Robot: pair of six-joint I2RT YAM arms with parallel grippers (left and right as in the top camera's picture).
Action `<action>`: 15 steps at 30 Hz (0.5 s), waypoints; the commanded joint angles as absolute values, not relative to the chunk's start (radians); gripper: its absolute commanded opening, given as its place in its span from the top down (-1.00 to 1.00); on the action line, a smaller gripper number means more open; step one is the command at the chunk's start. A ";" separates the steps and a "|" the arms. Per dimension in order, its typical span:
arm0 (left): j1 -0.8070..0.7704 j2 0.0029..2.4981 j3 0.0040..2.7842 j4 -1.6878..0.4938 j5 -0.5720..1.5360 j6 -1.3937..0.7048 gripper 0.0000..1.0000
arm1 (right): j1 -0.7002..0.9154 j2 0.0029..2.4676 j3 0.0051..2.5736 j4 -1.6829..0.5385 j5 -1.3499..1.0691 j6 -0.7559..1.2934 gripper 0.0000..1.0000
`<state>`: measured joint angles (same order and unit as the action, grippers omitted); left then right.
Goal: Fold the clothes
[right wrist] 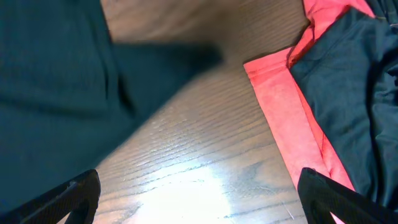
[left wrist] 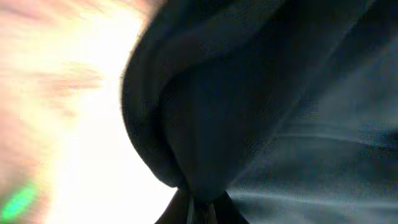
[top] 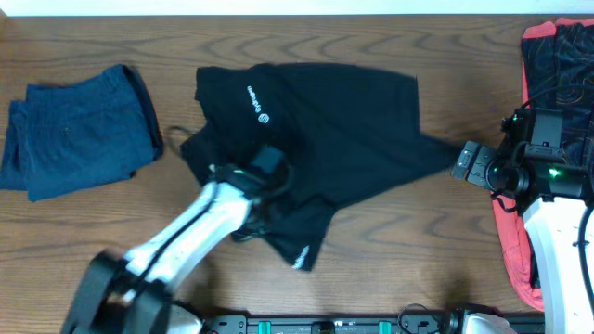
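My left gripper (top: 267, 176) is pinched closed on a fold of the black garment (top: 343, 121), which sprawls across the middle of the table (top: 408, 250). My right gripper (top: 467, 162) gapes wide and empty at three o'clock, beside the garment's tapering edge (bare wood beneath). A blue garment (top: 74, 130) lies at nine o'clock and a red-and-black piece (top: 557, 56) along the right edge. There is open wood at six o'clock.

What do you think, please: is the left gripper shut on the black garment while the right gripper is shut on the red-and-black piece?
Not quite: the left gripper is shut on the black garment, but the right gripper is open and holds nothing, with the red-and-black piece beside it, as the right wrist view shows.
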<state>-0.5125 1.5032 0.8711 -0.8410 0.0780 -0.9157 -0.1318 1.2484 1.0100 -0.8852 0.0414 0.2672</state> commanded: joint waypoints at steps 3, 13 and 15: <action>-0.405 1.361 0.868 -0.957 -0.057 -0.842 0.88 | -0.137 1.299 1.013 -0.883 -0.015 0.257 -0.91; -0.356 1.348 0.868 -0.960 -0.117 -0.842 0.88 | -0.117 1.474 1.009 -0.955 -0.112 0.258 -0.90; -0.356 1.348 0.868 -0.960 -0.117 -0.842 0.88 | -0.109 1.508 1.007 -0.962 -0.130 0.257 -0.91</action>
<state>-0.3614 1.3418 0.8707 -0.9596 -0.0826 -0.8558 -0.1265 1.4631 1.0096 -0.9539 -0.0856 0.2665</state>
